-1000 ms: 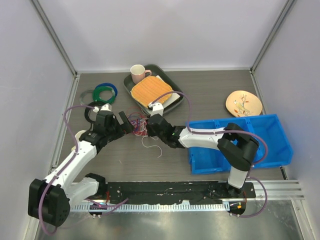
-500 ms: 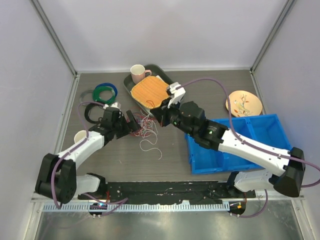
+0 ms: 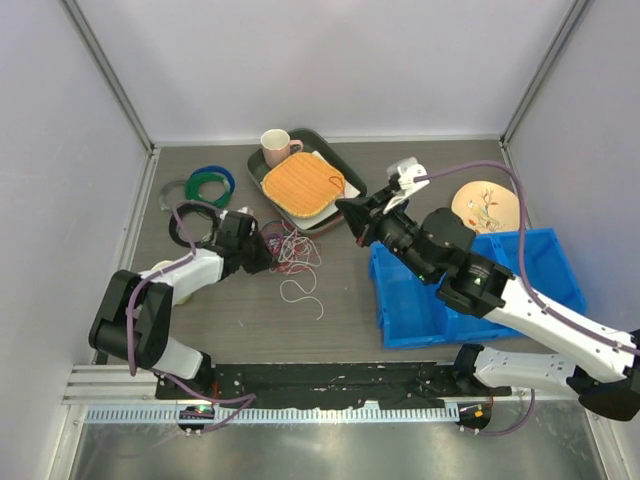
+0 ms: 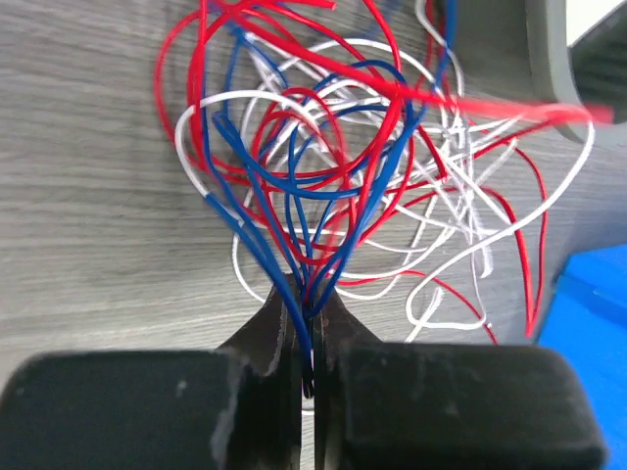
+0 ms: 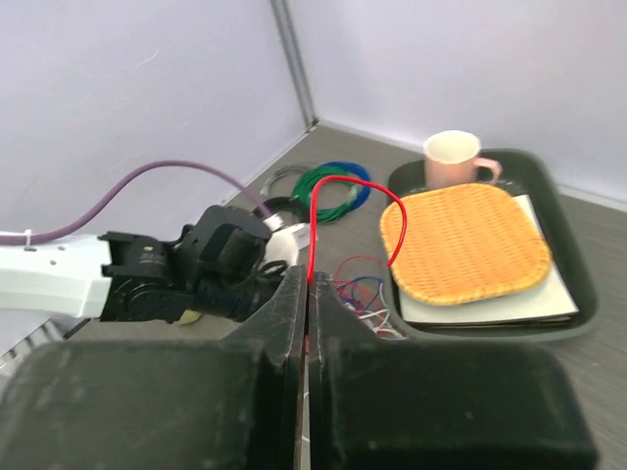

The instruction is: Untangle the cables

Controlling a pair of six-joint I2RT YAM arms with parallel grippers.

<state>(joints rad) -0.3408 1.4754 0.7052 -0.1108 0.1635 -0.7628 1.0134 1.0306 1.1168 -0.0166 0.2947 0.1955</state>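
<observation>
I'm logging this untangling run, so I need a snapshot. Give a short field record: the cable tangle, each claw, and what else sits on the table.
tangle: cables in red, white and blue, heaped on the table beside the tray
left claw: shut on blue and red strands of the tangle
right claw: shut on one red cable, lifted above the table
other things: woven mat and cup in the tray, blue bin, plate, ring coils

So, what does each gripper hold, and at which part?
The left gripper pinches a bundle of blue and red strands at the edge of the cable tangle. The right gripper pinches one red cable; where along it cannot be told.
</observation>
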